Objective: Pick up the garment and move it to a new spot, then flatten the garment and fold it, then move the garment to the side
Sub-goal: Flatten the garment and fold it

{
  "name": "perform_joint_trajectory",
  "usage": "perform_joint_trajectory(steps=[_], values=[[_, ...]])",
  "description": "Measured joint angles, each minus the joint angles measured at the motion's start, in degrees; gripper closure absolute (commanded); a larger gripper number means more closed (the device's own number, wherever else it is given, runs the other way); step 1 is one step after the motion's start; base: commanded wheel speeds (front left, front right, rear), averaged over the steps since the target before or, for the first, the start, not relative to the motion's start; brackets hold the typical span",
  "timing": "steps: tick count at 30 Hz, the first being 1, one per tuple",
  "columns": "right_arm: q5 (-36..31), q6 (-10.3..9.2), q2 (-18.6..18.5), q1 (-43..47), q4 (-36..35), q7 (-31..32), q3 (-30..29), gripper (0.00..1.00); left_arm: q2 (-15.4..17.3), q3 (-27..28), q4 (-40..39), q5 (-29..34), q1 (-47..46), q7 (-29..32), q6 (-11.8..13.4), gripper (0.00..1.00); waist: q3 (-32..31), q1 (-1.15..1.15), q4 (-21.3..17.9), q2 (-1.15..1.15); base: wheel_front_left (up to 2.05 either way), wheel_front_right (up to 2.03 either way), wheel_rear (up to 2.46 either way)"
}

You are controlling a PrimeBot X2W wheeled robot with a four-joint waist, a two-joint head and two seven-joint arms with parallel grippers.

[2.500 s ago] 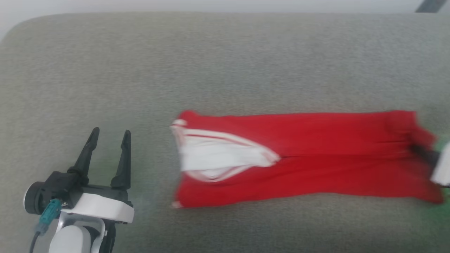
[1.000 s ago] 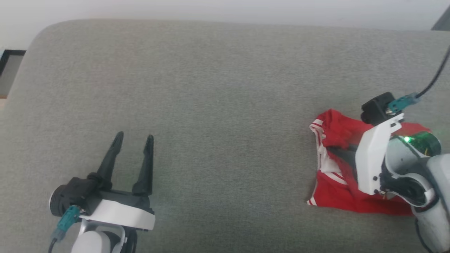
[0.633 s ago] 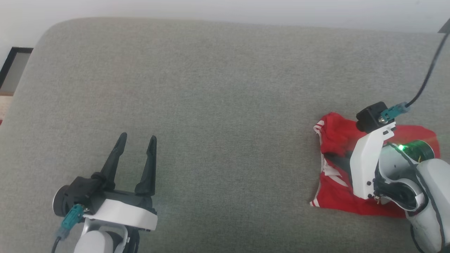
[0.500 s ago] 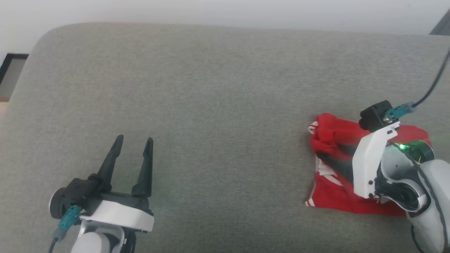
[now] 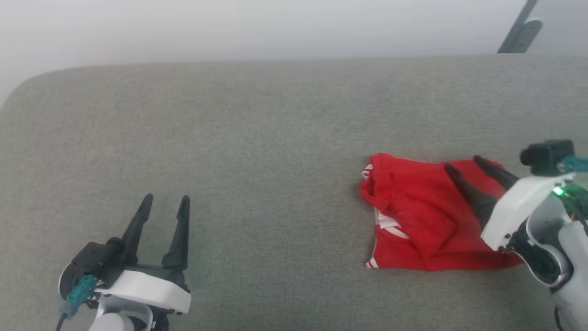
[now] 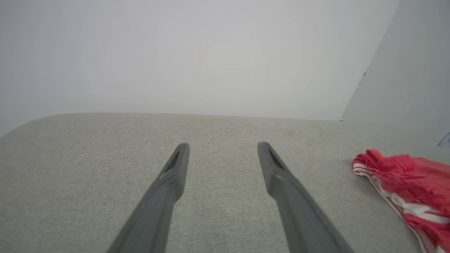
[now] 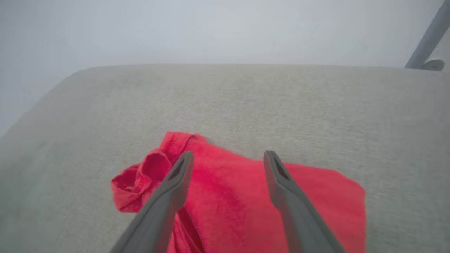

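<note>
My right claw [image 5: 460, 163] was spread wide just above the garment [image 5: 413, 216], gripping nothing. The garment lay bunched near the right end of the grey cushion [image 5: 275, 138], white stripe trim peeking out. My left claw [image 5: 166, 198] was wide too, over the cushion's left part.

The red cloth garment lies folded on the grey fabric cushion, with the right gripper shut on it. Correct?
No: the right wrist view shows the right gripper open, fingers spread over the red cloth garment. It does lie folded on the grey fabric cushion.
</note>
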Motion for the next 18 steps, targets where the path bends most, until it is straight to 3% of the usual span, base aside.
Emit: perform_joint_trajectory(steps=[9, 18], values=[[-2.78, 0.01, 0.33, 0.68, 9.33, -19.92, 3.50, 0.00, 0.63, 1.66, 0.78, -0.44, 2.58, 0.00, 0.00, 0.00, -3.30, 0.00, -2.28, 0.00, 0.00, 0.00, 0.00], [-8.20, 0.01, 1.93, 5.25, 11.03, -23.79, 0.29, 0.00, -0.48, 4.66, -1.05, -0.24, 9.12, 0.00, 0.00, 0.00, -7.19, 0.00, -4.20, 0.00, 0.00, 0.00, 0.00]])
